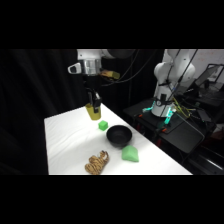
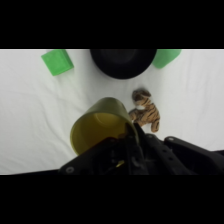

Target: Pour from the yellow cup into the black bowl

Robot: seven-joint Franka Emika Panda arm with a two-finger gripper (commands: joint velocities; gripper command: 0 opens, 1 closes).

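gripper (image 1: 93, 101) came down from above over the far part of the white table (image 1: 65, 135), clamped on the yellow cup (image 1: 93, 112); cup looked lifted clear of the surface, hard to be sure. small green cube (image 1: 103, 125) sat just beside it. black bowl (image 1: 119, 135) near the cube, light-green faceted block (image 1: 131, 154) just beside the bowl. striped tiger toy (image 1: 97, 163) lay at the near edge, apart from the bowl.

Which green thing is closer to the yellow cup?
The small green cube, just below the yellow cup held in the gripper. The paler, bigger green block lies farther off, past the black bowl, near the table's front edge.
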